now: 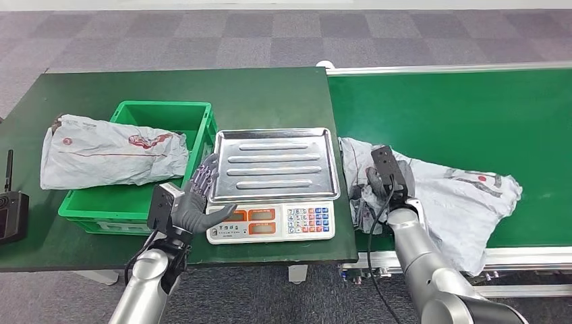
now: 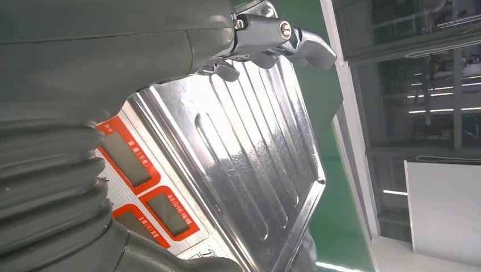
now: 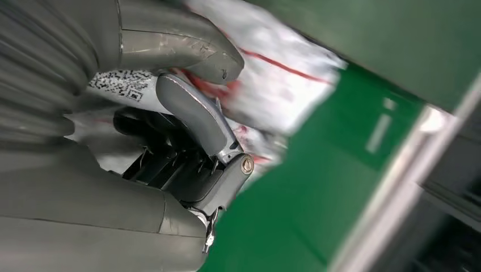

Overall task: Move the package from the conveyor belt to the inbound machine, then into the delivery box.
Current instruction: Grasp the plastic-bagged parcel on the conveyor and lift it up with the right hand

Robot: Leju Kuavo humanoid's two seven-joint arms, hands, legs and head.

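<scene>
A crumpled white-grey package [image 1: 459, 196] with red print lies on the green conveyor belt [image 1: 459, 108], its left end close to the scale. My right hand [image 1: 379, 183] sits on that end. In the right wrist view the right hand [image 3: 193, 130] has its thumb and dark fingers curled into the package [image 3: 283, 79], holding it. The inbound machine is a scale with a bare steel tray [image 1: 273, 164] and a red-and-white keypad front [image 1: 270, 221]. My left hand [image 1: 202, 196] is spread at the scale's left edge, holding nothing, and the tray [image 2: 255, 158] lies just past its fingers.
A green crate [image 1: 162, 118] stands left of the scale on the dark green table, with another white package [image 1: 111, 152] draped over its left rim. A black handheld device [image 1: 12, 212] lies at the table's far left. The belt's metal rail [image 1: 512, 256] runs along the front.
</scene>
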